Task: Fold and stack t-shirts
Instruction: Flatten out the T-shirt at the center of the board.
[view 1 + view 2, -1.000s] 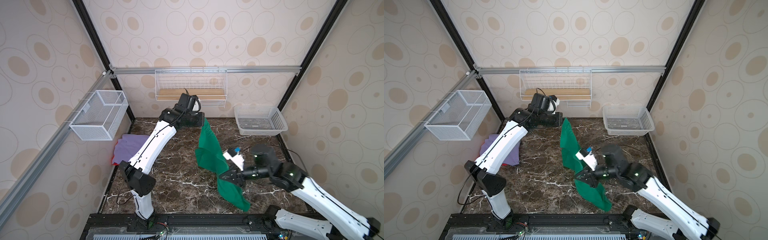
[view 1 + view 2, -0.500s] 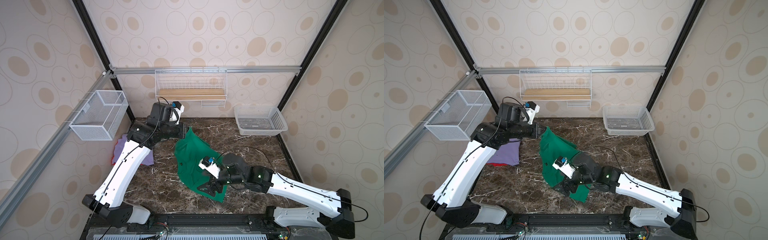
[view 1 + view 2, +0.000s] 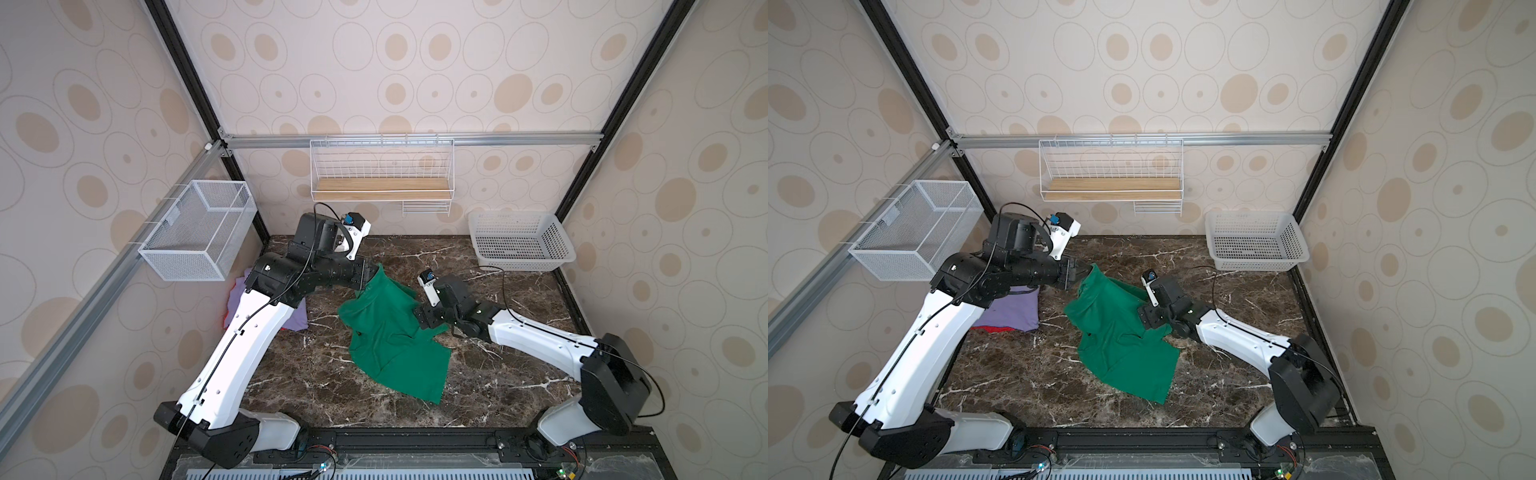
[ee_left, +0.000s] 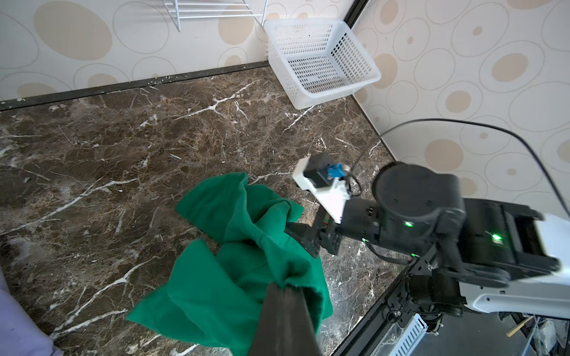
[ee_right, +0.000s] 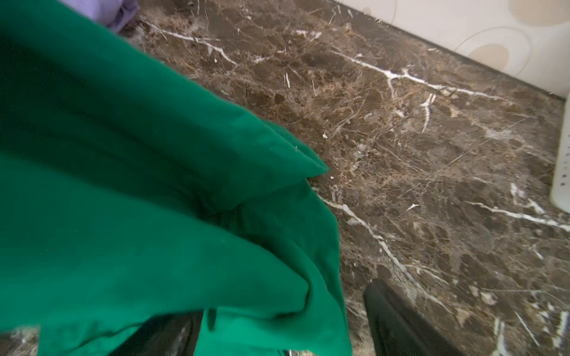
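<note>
Green t-shirt [image 3: 390,340] lowered onto table [image 3: 316,374], left tool [image 4: 285,288] pinching it, right tool [image 5: 279,303] spread wide

Beige wallpaper [image 3: 415,62] with tan ovals covers the walls, framed by black corner posts [image 3: 183,66] and a silver rail [image 3: 519,139]. A wire shelf [image 3: 381,194] with a wooden board hangs at the back (a mesh bin [image 3: 195,232] on the side rail [image 3: 95,291]), and a perforated basket [image 3: 559,245] sits in the far corner of the brown, white-veined marble top [image 3: 498,382].
</note>
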Robot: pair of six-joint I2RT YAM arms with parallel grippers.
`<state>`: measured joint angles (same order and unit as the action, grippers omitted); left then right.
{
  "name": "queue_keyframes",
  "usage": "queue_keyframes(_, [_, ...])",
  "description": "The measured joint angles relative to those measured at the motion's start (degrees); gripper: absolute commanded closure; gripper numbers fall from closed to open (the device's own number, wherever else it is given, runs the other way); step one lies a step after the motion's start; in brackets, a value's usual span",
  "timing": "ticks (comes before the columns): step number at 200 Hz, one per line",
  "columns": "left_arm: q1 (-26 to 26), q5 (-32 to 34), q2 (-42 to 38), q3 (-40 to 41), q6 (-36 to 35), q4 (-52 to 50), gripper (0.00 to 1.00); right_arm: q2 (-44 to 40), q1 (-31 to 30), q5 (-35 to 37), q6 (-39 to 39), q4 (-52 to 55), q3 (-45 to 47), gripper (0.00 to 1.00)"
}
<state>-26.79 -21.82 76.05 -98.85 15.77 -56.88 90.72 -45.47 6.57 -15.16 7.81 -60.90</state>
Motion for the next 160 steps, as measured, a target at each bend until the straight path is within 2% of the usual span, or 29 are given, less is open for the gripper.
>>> queue_keyframes(25, [0.00,0.26,-2.19,0.96,-0.37,-1.25,1.00,7.80,3.52,-2.58,-0.17,-1.90,-5.09,0.17])
queue_keyframes(38, [0.00,0.61,-3.08,1.29,-0.50,-1.97,1.00,11.43,5.11,-4.13,-0.39,-2.47,-7.52,0.26])
queue_keyframes(51, [0.00,1.29,-3.61,1.44,-0.72,-2.51,1.00,14.75,6.45,-6.47,-0.81,-2.60,-9.60,0.50])
queue_keyframes(60, [0.00,1.79,-3.76,1.49,-0.83,-2.75,1.00,16.70,7.15,-8.50,-1.55,-2.60,-10.51,0.74])
queue_keyframes(75, [0.00,2.95,-3.80,1.57,-0.96,-3.08,1.00,18.73,7.82,-12.13,-2.25,-2.49,-10.82,0.98])
queue_keyframes(100, [0.00,5.03,-3.63,1.66,-1.01,-3.67,1.00,18.71,7.89,-15.54,-3.54,-1.79,-9.66,1.00])
queue_keyframes(121, [0.00,7.21,-3.02,1.66,-0.85,-4.09,1.00,15.56,7.80,-15.91,-3.91,-0.20,-7.02,1.00])
queue_keyframes(142, [0.15,9.84,-1.97,1.66,-0.37,-4.39,1.00,8.00,7.78,-14.21,-3.89,5.20,-4.50,1.00])
queue_keyframes(160, [0.83,11.93,-1.11,1.64,0.44,-4.57,1.00,-2.99,7.23,-11.32,-3.89,10.32,-1.97,1.00])
